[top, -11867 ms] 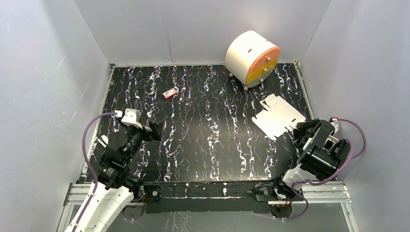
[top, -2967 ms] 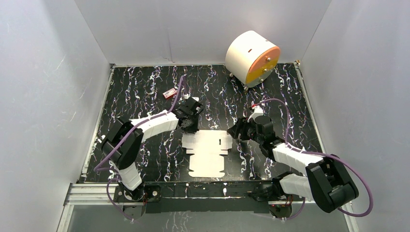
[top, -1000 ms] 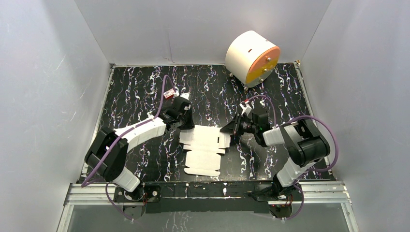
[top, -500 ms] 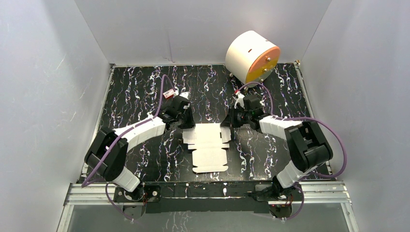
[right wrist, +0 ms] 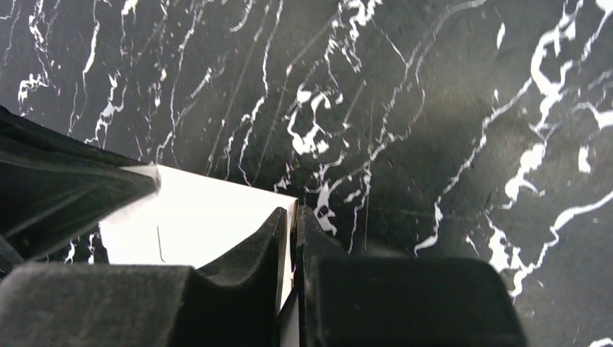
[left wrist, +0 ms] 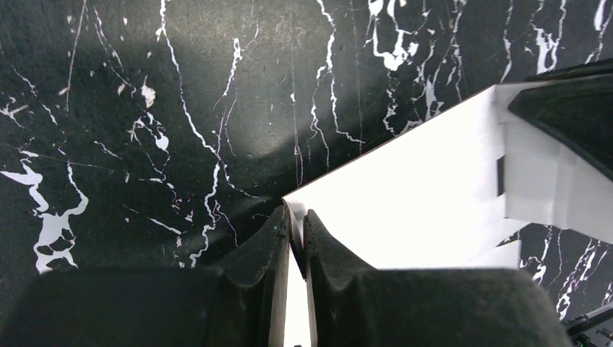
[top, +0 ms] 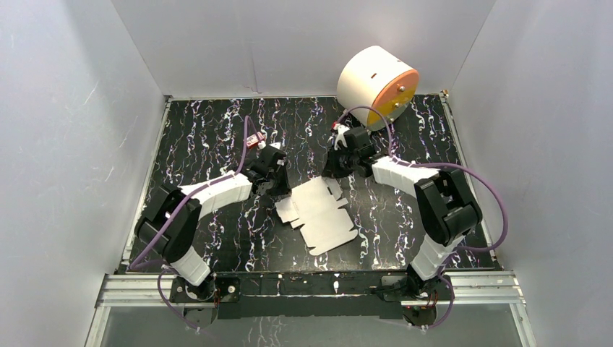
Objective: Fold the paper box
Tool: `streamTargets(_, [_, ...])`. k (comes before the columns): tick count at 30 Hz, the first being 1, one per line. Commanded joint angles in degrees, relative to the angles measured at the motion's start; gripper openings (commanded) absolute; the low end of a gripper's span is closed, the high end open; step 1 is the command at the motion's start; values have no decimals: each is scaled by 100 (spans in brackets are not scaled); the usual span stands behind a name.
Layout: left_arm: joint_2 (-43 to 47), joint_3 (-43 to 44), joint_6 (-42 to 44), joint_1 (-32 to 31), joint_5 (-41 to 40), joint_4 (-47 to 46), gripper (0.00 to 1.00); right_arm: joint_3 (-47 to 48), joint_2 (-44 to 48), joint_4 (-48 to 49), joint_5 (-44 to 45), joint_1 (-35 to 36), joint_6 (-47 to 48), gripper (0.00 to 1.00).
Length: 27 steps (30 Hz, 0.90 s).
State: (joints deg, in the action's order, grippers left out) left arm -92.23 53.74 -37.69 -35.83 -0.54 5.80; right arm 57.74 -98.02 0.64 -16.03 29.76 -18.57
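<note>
Spanning the gap between the two arms, the paper box (top: 322, 217) lies as an unfolded white die-cut sheet near the middle of the black marbled counter (top: 217, 130). Both arms reach inward to its far edge. The left gripper (left wrist: 295, 220) is clamped on the far-left corner, with a thin white edge pinched between its closed fingers. The right gripper (right wrist: 295, 217) is clamped the same way on the far-right corner. From both grips the sheet runs back toward the arm bases, so its whole free length lies on the near side of the fingers. Its long axis is skewed rather than square to the counter, with the near end swung toward the right arm's side and the tabbed side edge facing the left arm. Neither arm is nearer, since each already holds a corner, though the loose near end sits somewhat closer to the right base. Any fold probably depends on that shared far edge, with the two grips moving together over the free panel. Whether that edge is lifted off the counter cannot be told from above. The white cylinder with an orange face (top: 376, 87) and the small red item (top: 253, 139) stand well apart from the sheet.
</note>
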Motion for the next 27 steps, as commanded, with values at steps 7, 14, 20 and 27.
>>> streamTargets(7, [-108,234,-448,-99,371,-448,17,783,-430,273,-247,530,-7,17])
streamTargets(14, [44,175,-354,-86,158,-257,28,622,-396,273,-247,527,-7,17])
streamTargets(20, [401,84,-125,-28,-202,76,44,528,-311,-1370,1702,522,1178,45])
streamTargets(27, [974,-159,26,234,-325,370,56,349,-60,-1391,1466,422,1253,64])
